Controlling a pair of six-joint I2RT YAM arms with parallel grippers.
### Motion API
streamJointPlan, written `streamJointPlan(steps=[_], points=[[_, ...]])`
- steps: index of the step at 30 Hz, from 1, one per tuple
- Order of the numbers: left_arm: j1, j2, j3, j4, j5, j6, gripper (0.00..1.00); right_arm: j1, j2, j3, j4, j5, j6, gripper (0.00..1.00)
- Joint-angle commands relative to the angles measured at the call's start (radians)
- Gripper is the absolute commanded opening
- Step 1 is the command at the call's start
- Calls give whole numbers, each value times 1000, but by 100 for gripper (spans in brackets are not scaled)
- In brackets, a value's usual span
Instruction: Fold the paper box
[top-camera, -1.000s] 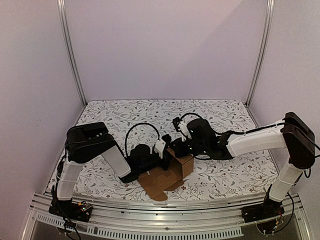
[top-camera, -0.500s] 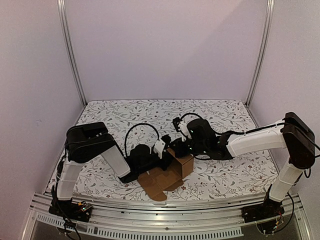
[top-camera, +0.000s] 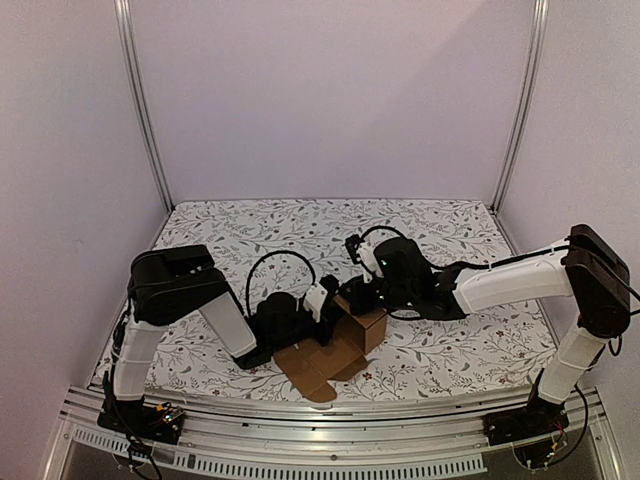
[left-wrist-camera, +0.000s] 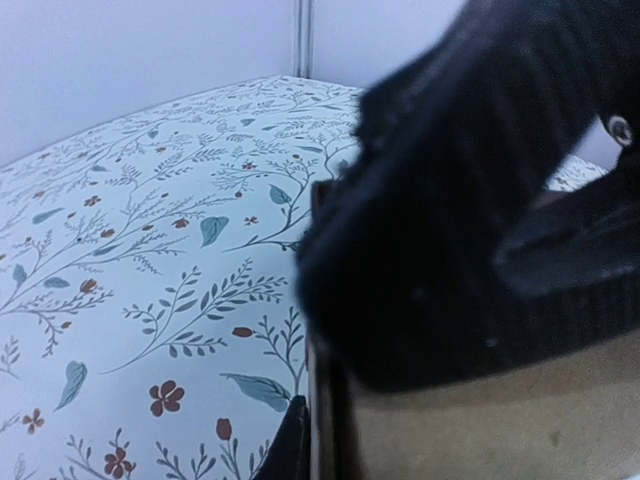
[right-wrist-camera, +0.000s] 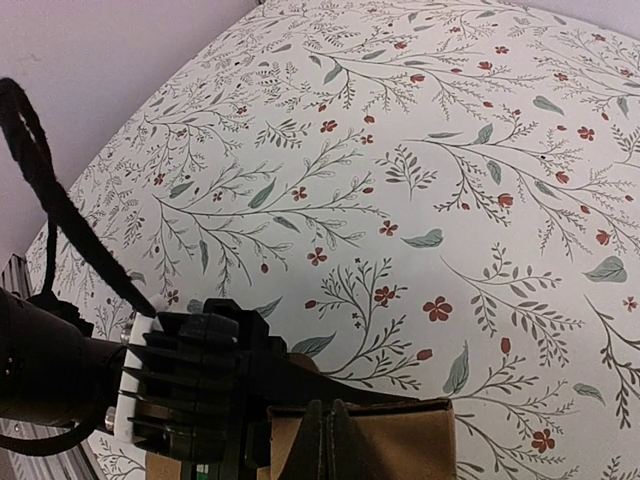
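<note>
The paper box is brown cardboard, half raised, with flat flaps spread toward the front edge. My left gripper reaches in from the left at the box's upright wall. In the left wrist view that wall's edge runs between the jaws, one dark finger tight on its left side, so the left gripper is shut on it. My right gripper comes from the right. Its fingers are pressed together, lying against the box's brown face, holding nothing I can see.
A floral-patterned cloth covers the table. Pale walls and metal posts close in the back and sides. The aluminium rail runs along the near edge. The left gripper's black ribbed body sits just left of the box.
The left wrist has shifted slightly down and left beside the box. The box and the right arm look unchanged.
</note>
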Motion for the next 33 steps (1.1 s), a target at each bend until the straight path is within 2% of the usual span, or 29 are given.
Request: streamJointPlan(steps=[1,10,11,15,18,27,33], points=[[6,-18,4,-25,21,14,0,-2,2,-27,-52,-3,9,0],[6,-39,1,-34,0,37,0,-2,-1,-27,-50,1,13,0],[6,-42,-1,-38,0,39,2,-2,-1,-27,-50,0,12,0],[4,-50,-12,-40,-2,52,23,-2,-1,-27,-52,0,13,0],[6,-48,-10,-66,7,69,30,-1,-3,-31,-51,1,14,0],[6,-40,14,-136,30,82,28,-1,-9,-39,-50,6,13,0],[6,-39,40,-179,48,86,19,-1,-10,-38,-52,6,12,0]])
